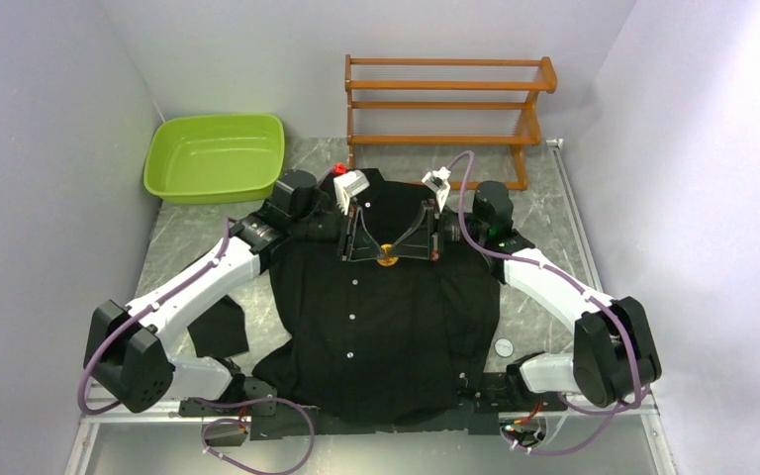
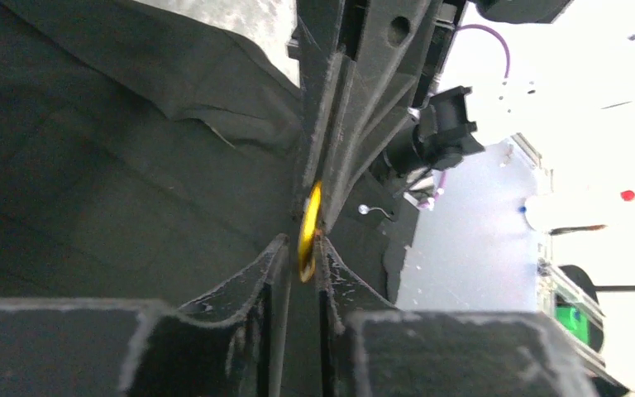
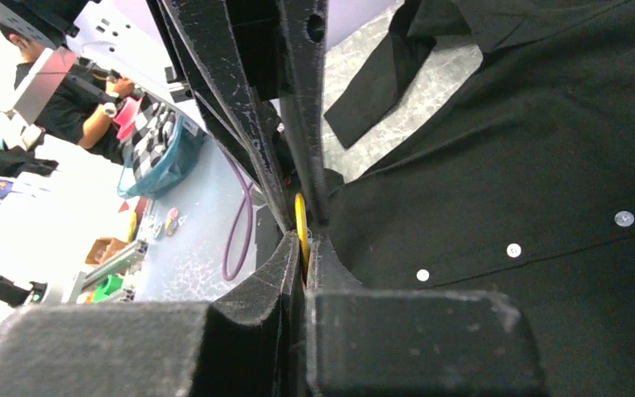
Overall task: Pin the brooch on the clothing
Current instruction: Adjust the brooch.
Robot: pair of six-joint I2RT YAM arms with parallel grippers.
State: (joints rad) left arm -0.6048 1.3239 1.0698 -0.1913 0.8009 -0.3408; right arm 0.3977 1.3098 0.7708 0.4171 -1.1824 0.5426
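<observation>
The black shirt [image 1: 376, 336] lies spread flat on the table, collar at the far end and white buttons down its middle. It also shows in the left wrist view [image 2: 91, 190] and the right wrist view [image 3: 529, 149]. The small orange brooch [image 1: 387, 255] sits over the upper chest near the placket. It shows edge-on as a yellow disc in both wrist views [image 2: 308, 223] [image 3: 299, 219]. My left gripper [image 1: 378, 256] [image 2: 302, 246] and my right gripper [image 1: 399, 255] [image 3: 302, 244] meet tip to tip at it. The right one has its jaws closed on the disc; the left one's jaws are opening. No blue part shows.
A green basin [image 1: 216, 156] stands at the far left and a wooden rack [image 1: 445, 104] at the far wall. A small red part of my left gripper shows by the collar. A small white disc [image 1: 504, 346] lies on the table right of the shirt. A sleeve [image 1: 218, 327] is folded at the left.
</observation>
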